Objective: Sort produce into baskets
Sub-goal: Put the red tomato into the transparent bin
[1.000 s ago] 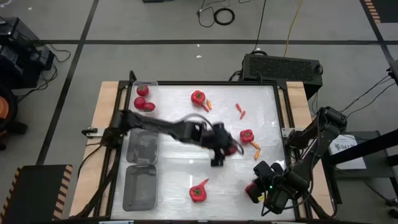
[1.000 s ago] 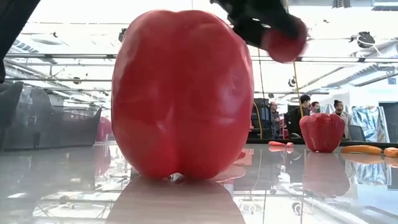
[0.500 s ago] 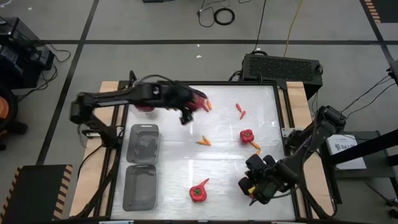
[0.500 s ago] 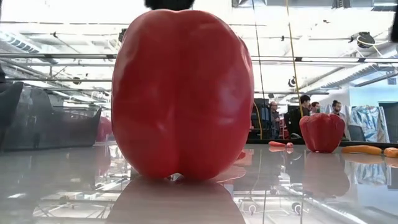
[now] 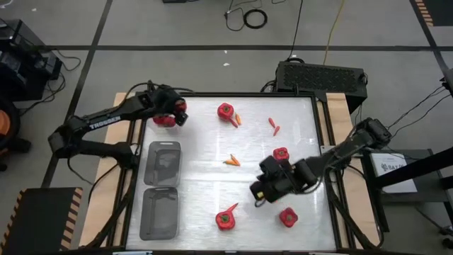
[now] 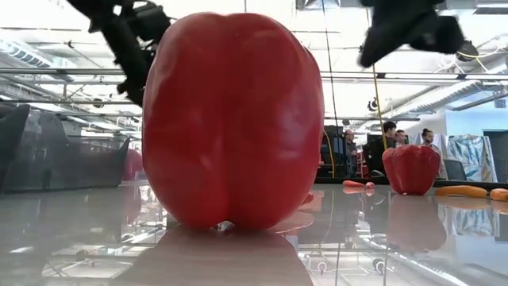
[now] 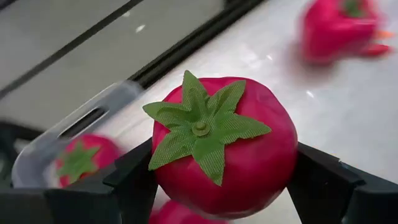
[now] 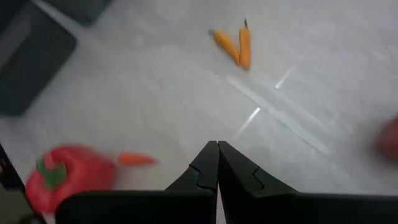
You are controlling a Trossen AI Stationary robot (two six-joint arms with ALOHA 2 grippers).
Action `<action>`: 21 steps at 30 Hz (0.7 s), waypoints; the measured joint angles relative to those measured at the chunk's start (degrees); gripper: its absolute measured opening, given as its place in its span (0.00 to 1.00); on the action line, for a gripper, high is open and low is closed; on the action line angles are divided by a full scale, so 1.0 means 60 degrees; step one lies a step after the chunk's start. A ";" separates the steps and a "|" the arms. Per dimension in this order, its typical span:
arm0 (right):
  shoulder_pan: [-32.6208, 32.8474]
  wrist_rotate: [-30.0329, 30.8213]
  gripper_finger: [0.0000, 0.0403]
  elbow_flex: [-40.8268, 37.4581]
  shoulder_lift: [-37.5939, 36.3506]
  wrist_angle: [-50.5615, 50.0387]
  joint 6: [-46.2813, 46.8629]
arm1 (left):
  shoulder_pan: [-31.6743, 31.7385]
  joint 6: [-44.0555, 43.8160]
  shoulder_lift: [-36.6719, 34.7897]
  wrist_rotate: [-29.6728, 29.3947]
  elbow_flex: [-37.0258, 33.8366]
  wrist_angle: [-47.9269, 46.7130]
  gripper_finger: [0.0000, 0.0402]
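Note:
My left gripper (image 5: 177, 111) is shut on a red tomato (image 7: 224, 149) with a green leafy top, over the far-left clear tray (image 5: 168, 96). That tray holds other tomatoes (image 5: 163, 120). My right gripper (image 5: 256, 191) is shut and empty, above the table's right half. A red fruit (image 5: 287, 217) lies on the table near it. Red bell peppers lie at the far middle (image 5: 226, 110), at the right (image 5: 281, 154) and at the near edge (image 5: 226, 219). Two orange chilies (image 5: 231, 161) lie mid-table. My left gripper pinches the tomato between its two fingers (image 7: 134, 180), one on each opposite side (image 7: 165, 183). The tomato's green top (image 7: 200, 129) faces the wrist camera. The tomato is lifted clear, above the tray that holds tomatoes (image 7: 78, 158).
Two more clear trays, in the middle (image 5: 163, 164) and near (image 5: 159, 212), lie along the left edge. Small chilies lie beside the peppers (image 5: 237, 119) (image 5: 274, 126) (image 5: 290, 168) (image 5: 231, 208). In the low view the near pepper (image 6: 232, 119) fills the middle; people stand far behind.
My left gripper has carried the tomato from mid-table toward the far left corner, to above the tray with tomatoes. My right gripper was above the red fruit, which lies near the right near corner, and has moved away toward the table's middle.

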 joint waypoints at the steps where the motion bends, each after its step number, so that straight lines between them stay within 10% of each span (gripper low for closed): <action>1: -0.0190 -0.0029 0.00 0.0000 0.0000 0.0140 -0.0149 | 0.0278 -0.0093 -0.0082 0.0000 -0.0194 0.0025 0.74; 21: -0.2811 -0.1145 0.00 0.0000 0.0000 0.1023 -0.2499 | 0.2222 -0.0434 0.0224 0.0335 -0.1636 0.1460 0.74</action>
